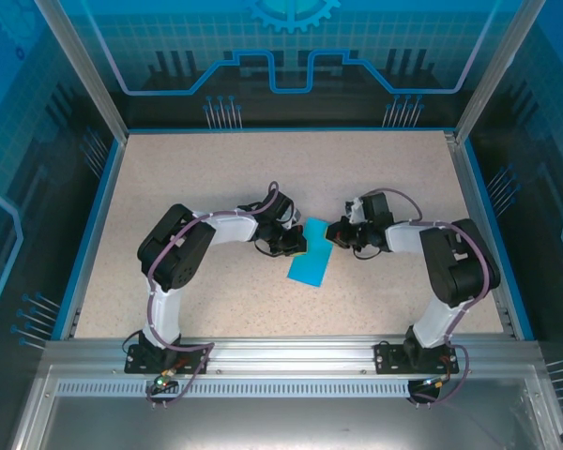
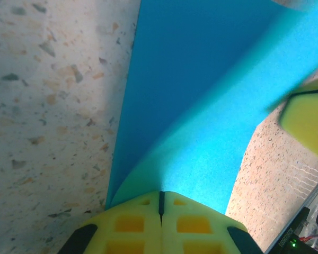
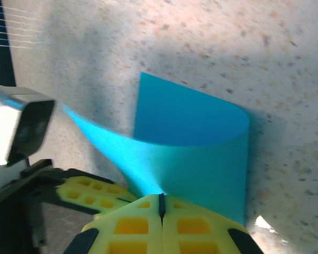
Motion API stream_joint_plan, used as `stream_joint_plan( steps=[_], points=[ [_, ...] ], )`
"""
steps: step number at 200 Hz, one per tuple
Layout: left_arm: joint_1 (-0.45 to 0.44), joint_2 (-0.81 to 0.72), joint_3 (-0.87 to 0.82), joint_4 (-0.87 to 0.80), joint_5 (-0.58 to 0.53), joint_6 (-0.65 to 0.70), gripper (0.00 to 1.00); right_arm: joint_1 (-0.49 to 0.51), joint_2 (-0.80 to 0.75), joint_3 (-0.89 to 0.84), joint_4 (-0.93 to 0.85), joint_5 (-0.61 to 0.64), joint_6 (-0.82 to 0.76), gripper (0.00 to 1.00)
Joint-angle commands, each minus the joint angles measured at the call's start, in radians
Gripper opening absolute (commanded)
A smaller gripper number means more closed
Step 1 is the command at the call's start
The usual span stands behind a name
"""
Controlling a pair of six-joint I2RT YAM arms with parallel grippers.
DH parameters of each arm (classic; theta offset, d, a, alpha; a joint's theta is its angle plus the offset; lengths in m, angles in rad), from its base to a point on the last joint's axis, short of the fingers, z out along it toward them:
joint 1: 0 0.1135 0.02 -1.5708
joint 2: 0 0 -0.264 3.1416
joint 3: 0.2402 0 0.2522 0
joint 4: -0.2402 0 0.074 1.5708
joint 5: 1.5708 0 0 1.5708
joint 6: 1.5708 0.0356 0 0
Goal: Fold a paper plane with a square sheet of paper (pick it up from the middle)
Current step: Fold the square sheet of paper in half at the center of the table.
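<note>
The left claw point(image 2: 160, 200) and the right claw point(image 3: 161, 200), each closed tight, pinched the square sheet of paper point(image 1: 311, 272) from either side at mid-tabletop point(image 1: 216, 169). The sheet curled upward between them, with its remainder resting on the surface.

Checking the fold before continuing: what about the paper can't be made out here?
Top view: gripped edges of the paper sheet, hidden under the left hand and right hand.
Left wrist: its far corners, cut off by the top edge.
Right wrist: any crease, hidden inside the curl.
</note>
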Motion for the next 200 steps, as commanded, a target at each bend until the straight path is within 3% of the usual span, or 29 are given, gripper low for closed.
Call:
stream_joint_plan(
  steps=[1, 40, 94, 167, 200],
  points=[
    [-0.017, 0.047, -0.025, -0.109, -0.053, 0.033, 0.00, -0.012, 0.055, -0.004, -0.007, 0.013, -0.010, 0.00],
    [-0.017, 0.042, -0.032, -0.109, -0.057, 0.033, 0.00, -0.017, 0.096, -0.012, 0.025, 0.002, 0.005, 0.00],
    [-0.017, 0.037, -0.043, -0.108, -0.066, 0.030, 0.00, -0.040, 0.006, 0.047, -0.043, -0.018, -0.016, 0.00],
    [-0.017, 0.037, -0.049, -0.108, -0.071, 0.024, 0.00, -0.059, 0.158, 0.080, -0.062, 0.002, -0.046, 0.00],
    [-0.017, 0.038, -0.050, -0.110, -0.075, 0.021, 0.00, -0.060, 0.134, 0.097, -0.078, -0.013, -0.039, 0.00]
  ],
)
